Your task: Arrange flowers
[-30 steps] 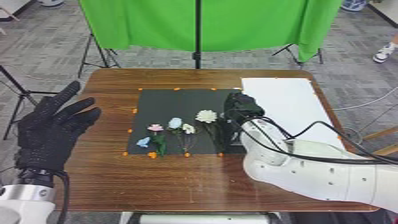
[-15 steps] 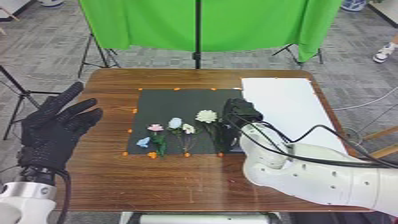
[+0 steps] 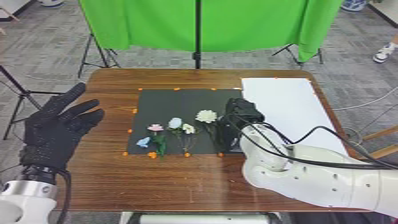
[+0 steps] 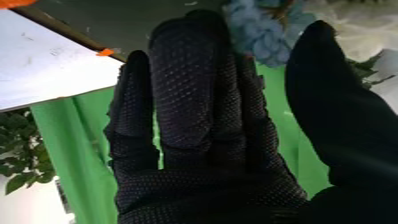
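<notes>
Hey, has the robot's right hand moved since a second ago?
Yes. In the head view, the right hand has drawn back slightly toward the robot, away from the black sheet's far edge.

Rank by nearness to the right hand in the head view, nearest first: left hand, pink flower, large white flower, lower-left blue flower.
1. Large white flower: just left of it.
2. Pink flower: farther left.
3. Lower-left blue flower: near the black sheet's corner.
4. Left hand: beyond the sheet.
</notes>
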Robot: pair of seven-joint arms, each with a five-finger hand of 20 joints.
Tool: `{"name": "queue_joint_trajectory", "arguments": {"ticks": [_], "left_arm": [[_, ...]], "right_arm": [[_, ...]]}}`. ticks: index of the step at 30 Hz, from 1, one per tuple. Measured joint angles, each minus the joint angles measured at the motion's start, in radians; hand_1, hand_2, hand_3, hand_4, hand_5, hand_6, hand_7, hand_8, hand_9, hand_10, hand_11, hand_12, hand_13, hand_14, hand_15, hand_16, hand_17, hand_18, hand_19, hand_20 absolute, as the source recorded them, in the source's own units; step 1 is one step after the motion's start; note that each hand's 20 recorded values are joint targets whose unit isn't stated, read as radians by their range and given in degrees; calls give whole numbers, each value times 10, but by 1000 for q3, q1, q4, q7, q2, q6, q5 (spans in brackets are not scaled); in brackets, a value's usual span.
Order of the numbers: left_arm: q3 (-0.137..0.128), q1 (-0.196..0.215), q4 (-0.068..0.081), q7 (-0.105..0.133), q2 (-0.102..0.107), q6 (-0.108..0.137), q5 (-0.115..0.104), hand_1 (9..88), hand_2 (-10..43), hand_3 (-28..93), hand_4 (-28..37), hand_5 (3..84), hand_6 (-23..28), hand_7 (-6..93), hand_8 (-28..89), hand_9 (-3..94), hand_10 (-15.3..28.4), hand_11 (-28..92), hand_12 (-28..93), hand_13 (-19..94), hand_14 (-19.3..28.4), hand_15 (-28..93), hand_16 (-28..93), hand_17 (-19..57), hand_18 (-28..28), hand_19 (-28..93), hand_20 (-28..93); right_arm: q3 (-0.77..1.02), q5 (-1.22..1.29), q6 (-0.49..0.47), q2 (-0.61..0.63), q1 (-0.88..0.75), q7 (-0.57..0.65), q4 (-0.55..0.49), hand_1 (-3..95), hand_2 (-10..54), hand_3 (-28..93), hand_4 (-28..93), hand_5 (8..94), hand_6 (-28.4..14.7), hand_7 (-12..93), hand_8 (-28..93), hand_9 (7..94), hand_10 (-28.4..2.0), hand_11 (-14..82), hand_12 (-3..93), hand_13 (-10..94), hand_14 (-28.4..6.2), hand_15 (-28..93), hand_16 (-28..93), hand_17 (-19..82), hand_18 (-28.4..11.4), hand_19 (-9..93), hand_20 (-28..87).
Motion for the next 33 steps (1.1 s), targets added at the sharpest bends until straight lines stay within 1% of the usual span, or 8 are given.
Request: {"name": "queue_joint_trajectory", "arguments": {"ticks": [8, 13, 16, 18, 21, 26, 29, 33], "left_arm": [[-3, 1, 0, 4, -1, 0, 0, 215, 81, 760, -274, 335, 77, 190, -120, 337, 216, 352, 109, 275, 284, 654, -141, -61, 258, 594, 319], [-2, 0, 0, 4, -1, 1, 0, 215, 82, 758, -277, 335, 77, 188, -119, 338, 217, 347, 110, 272, 284, 650, -141, -62, 258, 593, 318], [-1, -4, 3, 5, -1, 0, 0, 212, 83, 757, -279, 334, 78, 183, -118, 335, 219, 339, 110, 270, 284, 645, -140, -64, 258, 588, 317], [-1, -8, 5, 3, -1, -2, 1, 209, 82, 757, -280, 335, 77, 181, -116, 334, 218, 333, 110, 267, 284, 641, -139, -67, 258, 581, 314], [-3, -14, 8, 1, -1, -3, 4, 200, 80, 755, -282, 335, 75, 177, -114, 332, 215, 314, 111, 259, 284, 628, -137, -82, 255, 545, 300], [-3, -11, 12, 8, -1, -3, 6, 188, 77, 754, -282, 335, 69, 165, -112, 319, 207, 288, 115, 229, 284, 587, -130, -108, 241, 482, 261], [-1, -4, 16, 21, -1, -4, 7, 178, 74, 753, -283, 336, 61, 153, -106, 311, 198, 265, 121, 214, 277, 527, -98, -119, 231, 456, 217], [7, 1, 30, 46, 1, -11, 7, 174, 71, 751, -283, 336, 55, 144, -100, 308, 196, 247, 124, 210, 270, 491, -79, -123, 226, 447, 192]], "right_arm": [[15, 13, 35, 11, 7, -18, -37, 346, -95, 784, -283, 625, -25, 156, -121, 742, -129, 264, 159, 741, -69, 658, 149, 280, -199, 872, 147], [69, 18, 52, 18, 5, -22, -74, 339, -95, 772, -283, 619, -28, 151, -119, 736, -134, 261, 158, 734, -74, 661, 148, 275, -203, 870, 144], [124, 31, 57, 33, -8, -29, -105, 305, -88, 768, -282, 580, -34, 148, -117, 684, -142, 247, 152, 682, -87, 653, 137, 237, -203, 802, 120], [192, 65, 62, 54, -35, -51, -139, 278, -51, 765, -282, 544, -40, 148, -117, 626, -154, 226, 144, 621, -108, 626, 119, 198, -204, 739, 100], [372, 221, 70, 104, -125, -183, -211, 260, -31, 769, -283, 531, -38, 154, -120, 596, -156, 211, 140, 575, -126, 602, 106, 177, -206, 706, 92], [640, 532, 87, 199, -316, -523, -288, 244, -18, 778, -283, 518, -27, 155, -124, 567, -152, 190, 135, 515, -148, 525, 84, 149, -221, 665, 98], [781, 624, 69, 233, -457, -635, -296, 230, -10, 782, -283, 502, -20, 156, -125, 547, -154, 167, 132, 477, -163, 456, 81, 129, -223, 620, 103], [982, 798, -11, 242, -663, -762, -293, 218, -4, 787, -283, 484, -12, 154, -125, 509, -149, 130, 128, 433, -171, 375, 93, 98, -229, 562, 108]]}}
